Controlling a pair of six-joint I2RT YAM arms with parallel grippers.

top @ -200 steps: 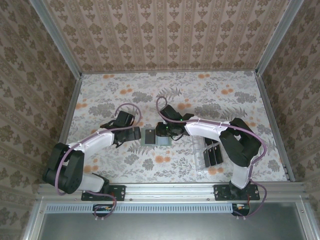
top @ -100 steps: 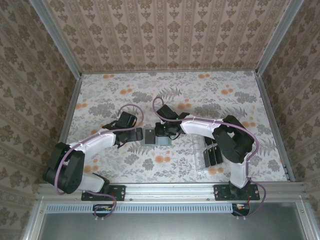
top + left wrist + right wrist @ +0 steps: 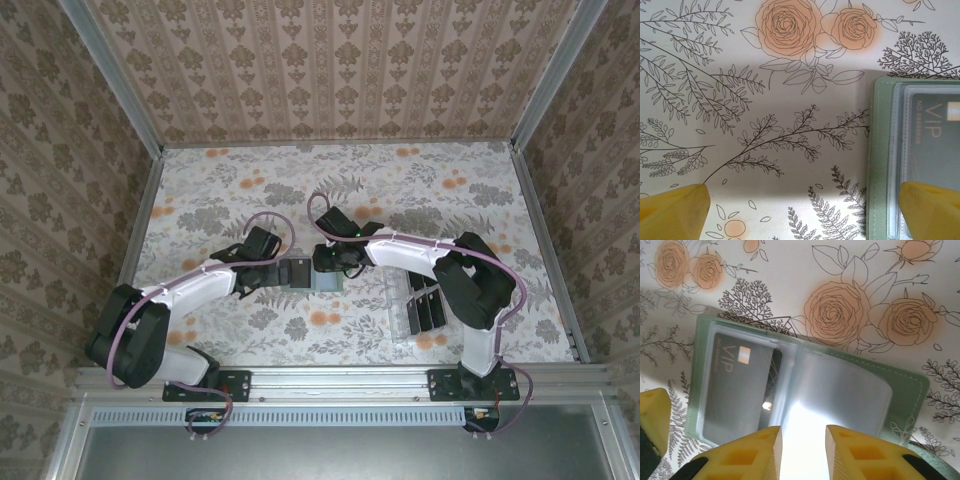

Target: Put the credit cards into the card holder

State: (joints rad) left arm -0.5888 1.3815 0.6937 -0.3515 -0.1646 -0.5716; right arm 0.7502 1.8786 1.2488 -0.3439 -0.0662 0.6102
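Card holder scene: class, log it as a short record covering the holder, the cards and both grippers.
card holder: lying open, inside facing up
card in holder: one dark VIP card, in a clear sleeve
spare cards: black, in the clear rack
left gripper: open wide, one finger over the holder's edge
right gripper: open narrowly, above the holder's middle

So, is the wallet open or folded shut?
Open: wallet lies spread flat, both halves showing, a VIP card under the clear sleeve on one half.
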